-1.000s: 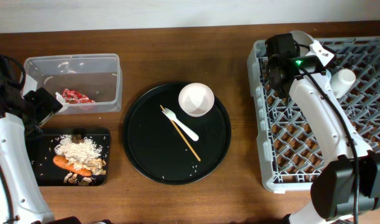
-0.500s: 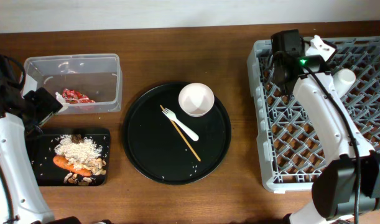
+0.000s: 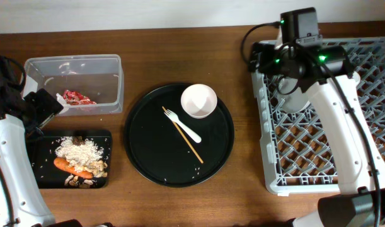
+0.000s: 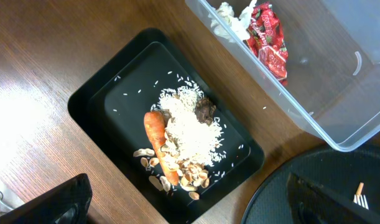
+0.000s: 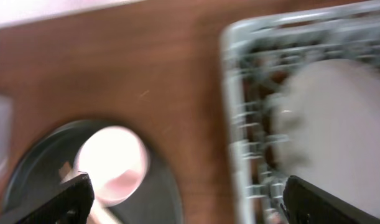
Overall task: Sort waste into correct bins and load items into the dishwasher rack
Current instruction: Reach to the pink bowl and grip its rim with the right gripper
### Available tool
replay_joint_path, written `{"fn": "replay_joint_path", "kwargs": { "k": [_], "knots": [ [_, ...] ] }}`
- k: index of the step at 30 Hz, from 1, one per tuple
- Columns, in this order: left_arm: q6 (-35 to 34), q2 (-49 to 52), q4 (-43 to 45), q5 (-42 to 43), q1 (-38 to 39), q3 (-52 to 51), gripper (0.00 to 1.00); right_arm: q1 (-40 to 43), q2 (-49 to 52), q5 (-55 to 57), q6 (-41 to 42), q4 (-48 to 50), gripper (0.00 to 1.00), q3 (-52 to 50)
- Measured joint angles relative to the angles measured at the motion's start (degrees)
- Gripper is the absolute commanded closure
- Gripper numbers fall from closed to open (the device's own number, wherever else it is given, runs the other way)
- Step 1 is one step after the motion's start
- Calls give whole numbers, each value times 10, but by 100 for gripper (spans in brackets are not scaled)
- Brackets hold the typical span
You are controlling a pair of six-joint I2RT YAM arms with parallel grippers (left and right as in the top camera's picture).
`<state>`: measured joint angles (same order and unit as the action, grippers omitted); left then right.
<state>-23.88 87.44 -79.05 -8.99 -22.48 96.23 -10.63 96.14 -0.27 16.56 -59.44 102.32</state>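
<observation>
On the round black tray [image 3: 154, 164] lie a whitish bowl [image 3: 198, 101], a white fork [image 3: 183, 126] and a thin wooden stick [image 3: 189, 144]. The shallow black tray [image 4: 109, 87] holds white rice [image 4: 186, 127], an orange carrot [image 4: 157, 140] and brownish food bits [image 4: 190, 177]. A red wrapper [image 4: 267, 37] and white tissue [image 4: 230, 18] are in the clear tub [image 3: 72, 66]. My left gripper [image 4: 190, 204] hangs open above the black tray's far edge. My right gripper [image 5: 186, 199] is open above the table between bowl [image 5: 112, 162] and grey rack [image 3: 305, 157]. A pale round dish [image 5: 333, 124], blurred, lies in the rack.
The rack fills the right side of the table, its left wall [image 5: 236, 124] right beside my right gripper. The tub and the black tray sit at the far left, next to my left arm [image 3: 9, 145]. Bare wood [image 3: 242, 195] separates the round tray from the rack.
My right gripper has opened and its arm has swung toward the rack's left corner. A pale dish now shows in the rack there. The left arm has not moved.
</observation>
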Motion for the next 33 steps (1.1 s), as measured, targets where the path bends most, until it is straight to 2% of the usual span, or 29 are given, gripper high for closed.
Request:
{"fn": "replay_joint_path", "kwargs": {
  "k": [2,5,12,17,22,23,24,33],
  "knots": [
    [0,0,0,0,0,0,1,-38,3,-58,-39,-26,22,-3],
    [0,0,0,0,0,0,1,-104,20,-83,-64,-26,23,-26],
    [0,0,0,0,0,0,1,-167,160,-101,16,38,21,-72],
    [0,0,0,0,0,0,1,-224,187,-77,-40,90,25,-73],
    [0,0,0,0,0,0,1,-227,245,-56,-59,161,29,-73],
    [0,0,0,0,0,0,1,-227,252,-53,-61,167,33,-73],
    [0,0,0,0,0,0,1,-227,259,-45,-63,172,37,-73],
    [0,0,0,0,0,0,1,-227,278,-4,-71,179,44,-73]
  ]
}}
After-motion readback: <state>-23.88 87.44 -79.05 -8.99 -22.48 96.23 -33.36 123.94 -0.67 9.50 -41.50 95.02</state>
